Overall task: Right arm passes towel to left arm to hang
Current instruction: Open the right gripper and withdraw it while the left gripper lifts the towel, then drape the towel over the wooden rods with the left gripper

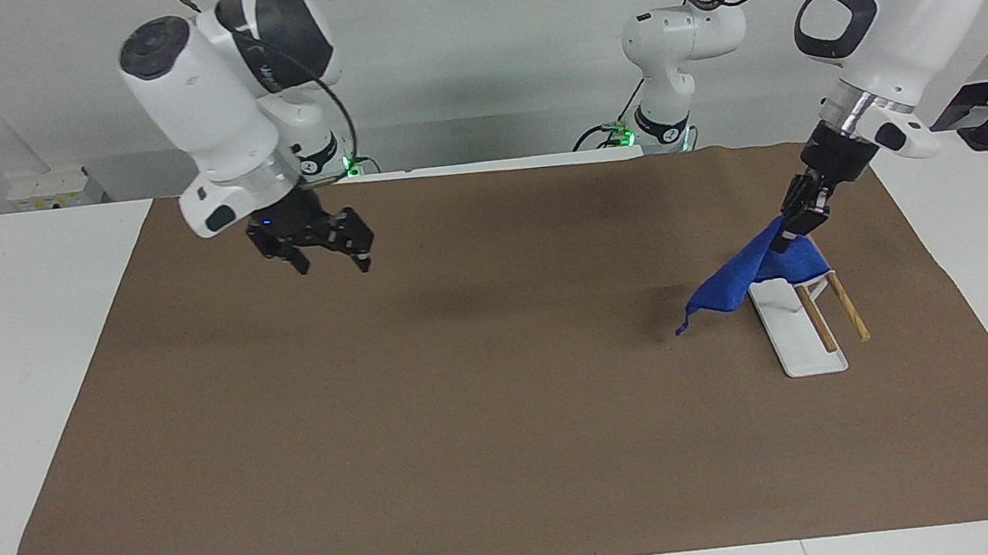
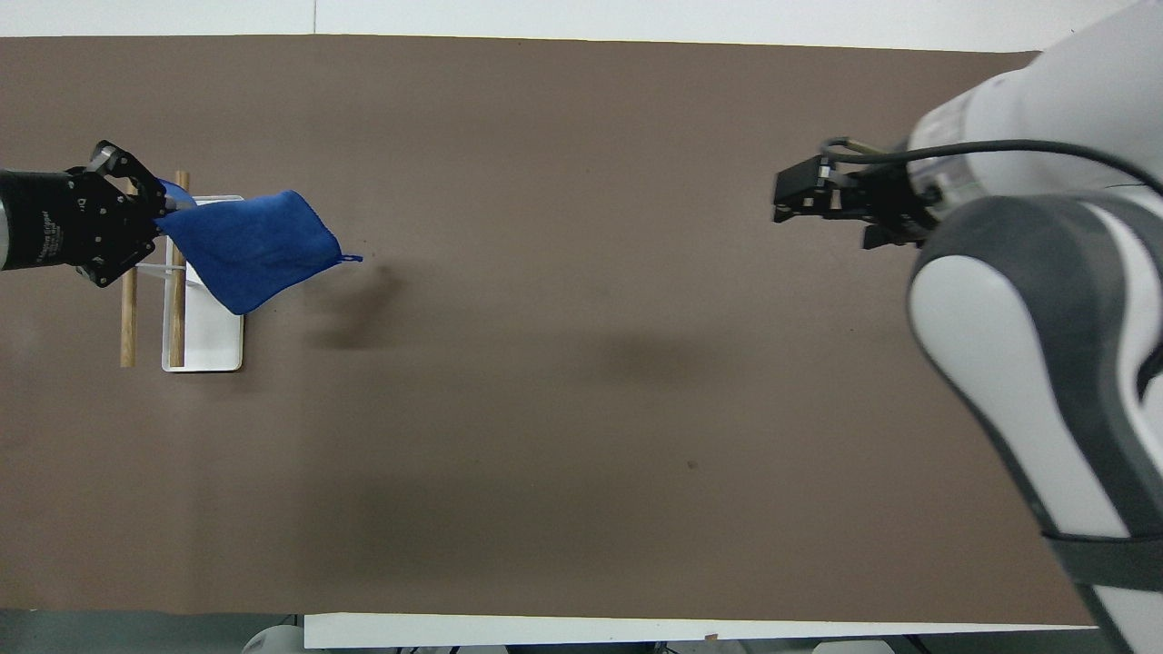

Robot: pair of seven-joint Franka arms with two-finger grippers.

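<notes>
The blue towel (image 1: 730,284) hangs from my left gripper (image 1: 793,229), which is shut on its upper corner. The towel slopes down over the rack's end nearer the robots, and its loop tail (image 1: 680,328) dangles just above the mat. The overhead view shows the towel (image 2: 250,250) spread across the rods from the left gripper (image 2: 162,213). I cannot tell whether the cloth rests on the rods. My right gripper (image 1: 327,255) is open and empty, raised over the mat toward the right arm's end of the table. It also shows in the overhead view (image 2: 783,197).
The rack has a white base plate (image 1: 797,334) and two wooden rods (image 1: 849,309) on a thin white stand. It stands on the brown mat (image 1: 470,407) at the left arm's end. In the overhead view the base (image 2: 213,345) lies under the towel's edge.
</notes>
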